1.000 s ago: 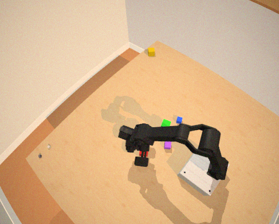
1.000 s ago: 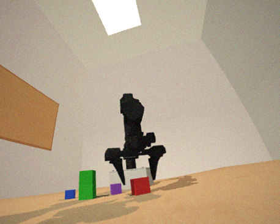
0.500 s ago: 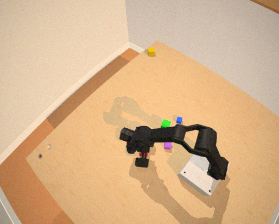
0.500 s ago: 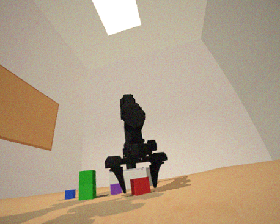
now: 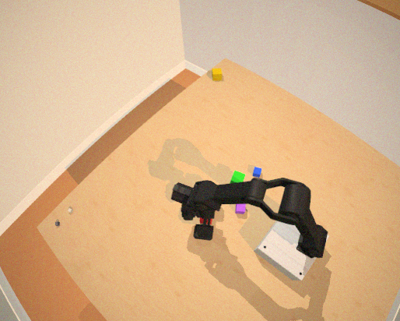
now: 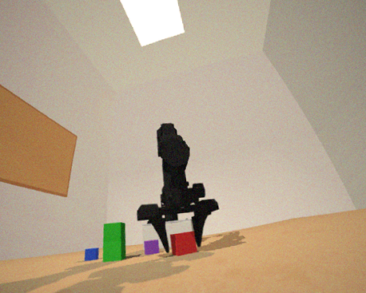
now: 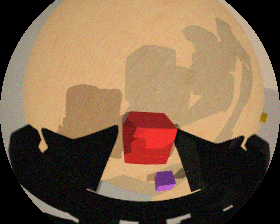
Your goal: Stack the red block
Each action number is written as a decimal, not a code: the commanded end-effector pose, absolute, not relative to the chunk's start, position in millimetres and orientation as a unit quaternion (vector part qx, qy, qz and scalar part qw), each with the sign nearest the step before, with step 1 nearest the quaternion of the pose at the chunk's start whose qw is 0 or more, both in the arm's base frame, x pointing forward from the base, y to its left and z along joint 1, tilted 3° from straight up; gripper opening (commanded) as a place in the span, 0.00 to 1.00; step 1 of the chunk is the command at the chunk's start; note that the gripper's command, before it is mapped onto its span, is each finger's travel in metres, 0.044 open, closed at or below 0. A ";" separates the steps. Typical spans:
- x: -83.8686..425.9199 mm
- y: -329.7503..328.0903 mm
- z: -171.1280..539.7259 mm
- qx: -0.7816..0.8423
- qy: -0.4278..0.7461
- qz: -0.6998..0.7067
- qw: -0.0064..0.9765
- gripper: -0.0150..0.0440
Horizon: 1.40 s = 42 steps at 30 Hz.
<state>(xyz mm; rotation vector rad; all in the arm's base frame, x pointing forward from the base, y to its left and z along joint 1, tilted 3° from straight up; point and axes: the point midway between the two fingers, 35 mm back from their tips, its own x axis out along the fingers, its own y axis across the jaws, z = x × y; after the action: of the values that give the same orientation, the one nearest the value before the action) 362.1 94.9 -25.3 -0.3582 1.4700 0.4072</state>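
Wrist camera, nearest first: the two black fingers of the gripper point(image 7: 146, 150) flank the red block point(image 7: 148, 137) at frame centre, one at its 9 o'clock side and one at its 3 o'clock side. The jaws stand parted around the block, part-way closed. Whether the pads already touch its faces cannot be told, so no firm grasp shows. A small purple block point(image 7: 164, 180) lies at 5 o'clock of the red one, and a yellow speck point(image 7: 263, 117) sits far out at 3 o'clock near the rim.

Exterior camera: the red block point(image 6: 183, 243) sits on the wooden table point(image 6: 289, 260), with the gripper point(image 6: 181, 238) lowered over it and a finger tip point(image 6: 162, 240) reaching down on each side. At 9 o'clock of the red block stand, in turn, the purple block point(image 6: 151, 246), the taller green tower point(image 6: 113, 241), upright, and a low blue block point(image 6: 91, 254). The white arm base point(image 6: 173, 228) shows behind the fingers.

Top camera: the black arm point(image 5: 253, 195) reaches from its white base point(image 5: 282, 251) towards 9 o'clock, its wrist bent down over a sliver of red point(image 5: 205, 221). The green tower point(image 5: 237, 177) and the blue block point(image 5: 257, 171) lie just beyond the forearm, and the purple block point(image 5: 240, 209) on its near side. The yellow block point(image 5: 216, 74) rests well apart at the table's far corner, at 12 o'clock.
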 end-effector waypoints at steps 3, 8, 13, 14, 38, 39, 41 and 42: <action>362.5 94.8 -25.3 -0.161 0.662 0.182 0.709 0.60; 362.5 94.8 -25.3 -0.161 0.662 0.182 0.709 0.51; 362.3 94.6 -18.7 -0.161 0.662 0.182 0.709 0.35; 362.1 94.4 -15.1 -0.161 0.662 0.182 0.709 0.31; 355.7 89.6 93.3 -0.161 0.661 0.182 0.710 0.25; 355.7 89.6 93.3 -0.161 0.661 0.182 0.710 0.25; 356.4 90.4 91.0 -0.161 0.661 0.181 0.710 0.25; 356.2 90.3 92.7 -0.161 0.661 0.182 0.710 0.25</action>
<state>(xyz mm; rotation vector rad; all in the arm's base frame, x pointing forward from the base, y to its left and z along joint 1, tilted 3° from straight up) 356.7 90.5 90.4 -0.3544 1.4653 0.4017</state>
